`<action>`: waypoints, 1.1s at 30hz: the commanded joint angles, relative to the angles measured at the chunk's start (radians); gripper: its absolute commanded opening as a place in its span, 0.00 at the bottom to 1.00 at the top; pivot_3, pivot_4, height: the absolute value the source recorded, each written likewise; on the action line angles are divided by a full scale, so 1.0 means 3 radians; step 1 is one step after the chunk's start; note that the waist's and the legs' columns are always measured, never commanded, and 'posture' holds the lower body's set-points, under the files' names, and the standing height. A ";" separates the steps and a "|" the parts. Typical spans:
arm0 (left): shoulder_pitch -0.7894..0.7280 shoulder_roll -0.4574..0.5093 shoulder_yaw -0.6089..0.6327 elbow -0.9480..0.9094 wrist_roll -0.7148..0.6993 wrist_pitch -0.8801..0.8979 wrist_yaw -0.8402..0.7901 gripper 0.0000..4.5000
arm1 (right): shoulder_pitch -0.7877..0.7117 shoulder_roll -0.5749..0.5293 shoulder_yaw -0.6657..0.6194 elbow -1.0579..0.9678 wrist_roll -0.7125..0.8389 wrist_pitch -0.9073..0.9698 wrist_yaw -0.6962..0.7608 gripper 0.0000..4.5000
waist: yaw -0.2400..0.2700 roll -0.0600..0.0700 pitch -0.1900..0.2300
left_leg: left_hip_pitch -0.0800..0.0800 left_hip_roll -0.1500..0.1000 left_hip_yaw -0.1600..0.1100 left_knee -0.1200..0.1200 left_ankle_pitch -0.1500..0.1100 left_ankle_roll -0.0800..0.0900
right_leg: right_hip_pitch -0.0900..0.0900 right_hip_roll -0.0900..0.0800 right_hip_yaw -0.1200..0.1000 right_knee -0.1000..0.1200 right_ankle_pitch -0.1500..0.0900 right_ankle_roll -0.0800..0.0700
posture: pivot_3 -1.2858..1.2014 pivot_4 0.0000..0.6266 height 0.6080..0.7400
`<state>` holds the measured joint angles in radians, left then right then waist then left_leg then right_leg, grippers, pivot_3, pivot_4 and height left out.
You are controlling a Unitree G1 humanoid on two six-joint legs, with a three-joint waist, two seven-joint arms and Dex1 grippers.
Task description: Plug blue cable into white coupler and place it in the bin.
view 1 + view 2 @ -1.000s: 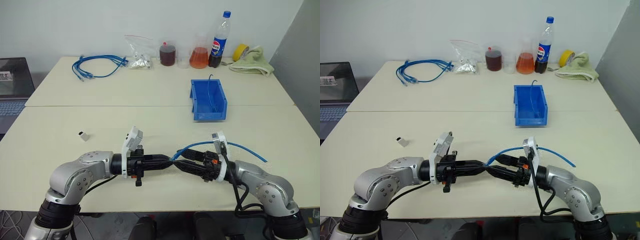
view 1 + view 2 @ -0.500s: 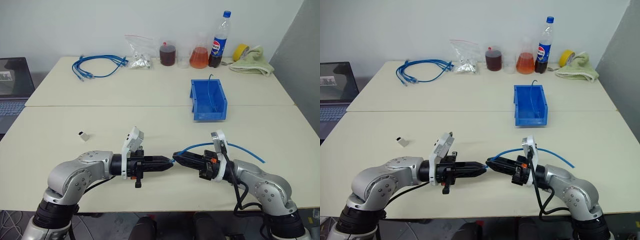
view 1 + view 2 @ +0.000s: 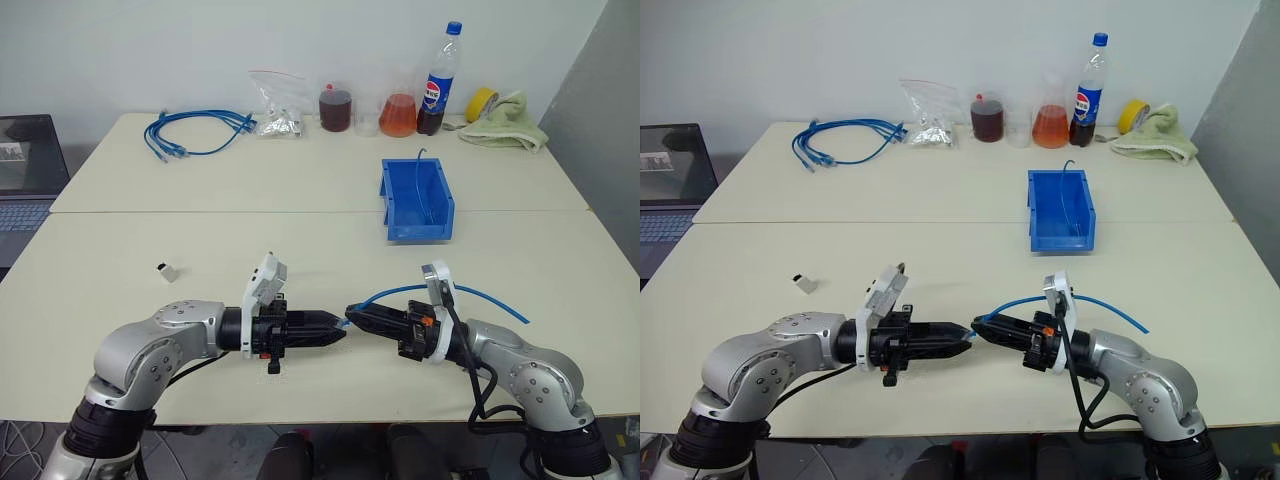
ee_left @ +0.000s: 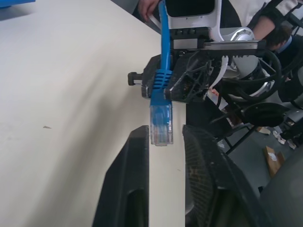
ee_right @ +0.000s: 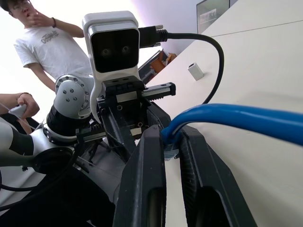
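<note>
Right now you are mid-handover, well short of the plugging step. Your right tool (image 3: 352,316) pinches the cable (image 3: 480,296) just behind its clear plug (image 4: 161,126); in the right wrist view the two fingers (image 5: 151,184) press on the blue boot from both sides. The rest of the cable arcs up over the right wrist and trails off to the right, above the tabletop (image 3: 300,240). Your left tool (image 3: 338,332) points at the right one, tip to tip, and its fingers (image 4: 130,189) stand a little apart with the plug's end at the gap between them; I cannot tell whether they touch it. No grip shows on that side, so treat the cable as held by the right alone.

The coupler (image 3: 168,271) lies by itself on the tabletop, well off to the left of both tools. The bin (image 3: 417,199) sits farther back, right of centre, with a thin blue wire already standing inside it.

Judging from this, the next move is to free the left tool and send it for the coupler. Back it away from the plug without nudging it, then reach left and take the block so its dark opening can face the plug. Keep the right pinch firm meanwhile; the plug sticks out only a little past those fingertips, so alignment will be tight.
</note>
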<state>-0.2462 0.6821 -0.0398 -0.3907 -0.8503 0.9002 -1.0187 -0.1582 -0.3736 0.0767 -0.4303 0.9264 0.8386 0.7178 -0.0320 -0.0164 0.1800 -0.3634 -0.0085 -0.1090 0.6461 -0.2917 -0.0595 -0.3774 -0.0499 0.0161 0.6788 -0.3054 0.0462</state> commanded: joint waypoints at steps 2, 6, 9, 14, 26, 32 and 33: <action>0.0030 0.0086 0.0066 -0.0089 -0.0068 -0.0034 -0.0107 0.51 | -0.0039 -0.0002 -0.0060 -0.0043 0.0066 -0.0026 0.0017 0.03 | 0.0000 0.0000 0.0000 | 0.0000 0.0000 0.0000 0.0000 0.0000 0.0000 | 0.0000 0.0000 0.0000 0.0000 0.0000 0.0000 | 0.52 0.24 1.00; 0.0086 0.0150 0.0065 -0.0123 -0.0080 -0.0035 -0.0167 0.67 | -0.0059 -0.0025 -0.0086 -0.0021 0.0053 -0.0040 0.0033 0.03 | -0.0001 0.0000 0.0000 | 0.0000 0.0000 0.0000 0.0000 0.0000 0.0000 | -0.0001 0.0000 0.0001 0.0000 0.0000 0.0000 | 0.52 0.24 1.00; 0.0106 0.0180 0.0059 -0.0123 -0.0036 -0.0084 -0.0199 0.82 | -0.0086 -0.0053 -0.0102 0.0000 0.0013 -0.0071 0.0051 0.03 | 0.0001 0.0001 0.0000 | -0.0001 0.0000 0.0000 -0.0001 0.0000 0.0000 | -0.0001 0.0000 0.0000 0.0000 0.0000 0.0000 | 0.52 0.24 1.00; 0.0124 0.0176 0.0027 -0.0098 0.0164 -0.0307 -0.0174 1.00 | -0.0095 -0.0158 -0.0081 -0.0013 -0.0138 -0.0179 0.0120 0.03 | 0.0002 0.0001 0.0001 | -0.0001 0.0000 0.0001 -0.0001 0.0000 0.0000 | -0.0002 0.0000 0.0001 0.0000 0.0000 0.0000 | 0.52 0.24 1.00; 0.0367 0.0140 -0.0009 -0.0085 0.0609 -0.0772 -0.0070 1.00 | -0.0064 -0.0355 -0.0109 -0.0073 -0.0338 -0.0375 0.0215 0.03 | 0.0002 0.0001 0.0001 | -0.0002 0.0001 0.0002 -0.0001 0.0000 0.0000 | -0.0003 0.0000 0.0002 0.0000 0.0000 0.0000 | 0.52 0.24 1.00; 0.0658 -0.0039 0.0194 -0.0202 0.0790 -0.1074 0.0330 1.00 | -0.0053 -0.0452 -0.0014 -0.0040 -0.0561 -0.0540 0.0306 0.03 | 0.0001 0.0001 0.0001 | -0.0003 0.0002 0.0000 -0.0001 0.0000 0.0000 | -0.0003 -0.0001 0.0002 -0.0001 0.0000 0.0000 | 0.52 0.24 1.00; 0.0763 -0.0107 0.0255 -0.0249 0.0885 -0.1199 0.0466 1.00 | -0.0045 -0.0468 0.0011 -0.0029 -0.0608 -0.0571 0.0330 0.03 | 0.0001 0.0000 0.0001 | -0.0002 0.0003 0.0000 -0.0001 0.0000 0.0000 | -0.0003 -0.0001 0.0004 -0.0001 0.0000 0.0000 | 0.52 0.24 1.00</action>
<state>-0.0552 0.6744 -0.0131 -0.4046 -0.6153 0.6042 -0.9386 -0.1731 -0.5063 0.0662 -0.4154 0.7646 0.7021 0.7895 -0.0317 -0.0163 0.1802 -0.3643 -0.0077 -0.1090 0.6456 -0.2917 -0.0594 -0.3787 -0.0503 0.0170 0.6785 -0.3054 0.0461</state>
